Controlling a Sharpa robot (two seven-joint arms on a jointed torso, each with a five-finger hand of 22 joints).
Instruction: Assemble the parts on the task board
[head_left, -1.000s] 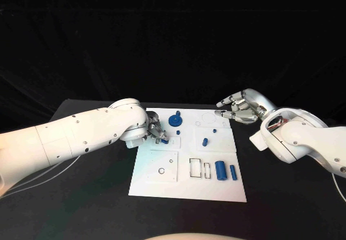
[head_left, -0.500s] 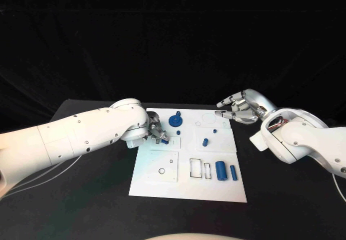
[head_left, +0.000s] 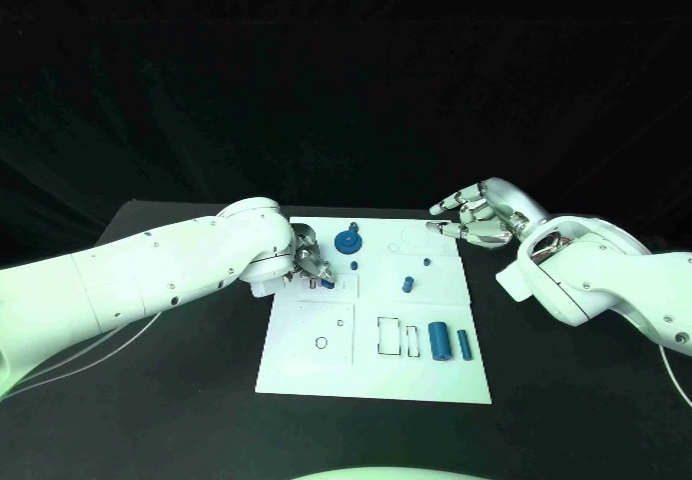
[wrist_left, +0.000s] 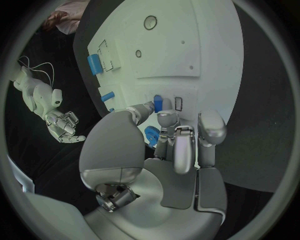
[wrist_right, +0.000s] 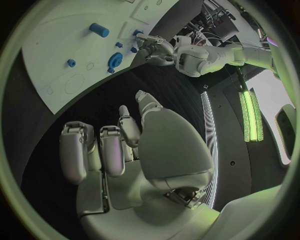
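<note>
Task board (head_left: 310, 365) mid-table; left hand (head_left: 309, 262) over its left edge (right hand (head_left: 479, 217) beyond the far-right corner).

The task board (head_left: 378, 340) is showing white on the black table (head_left: 173, 400), with thin dark outlines marking its recesses. The parts are showing blue: a round gear (head_left: 348, 240) at the board's far edge, two cylinders (head_left: 440, 341) near its front right corner, and a small peg (head_left: 408, 283) mid-board. Both arms are gleaming white, the left hand (head_left: 310, 262) and right hand (head_left: 473, 218) silver.

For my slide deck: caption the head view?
Left hand holds a blue part at the task board; right hand hovers open.
</note>
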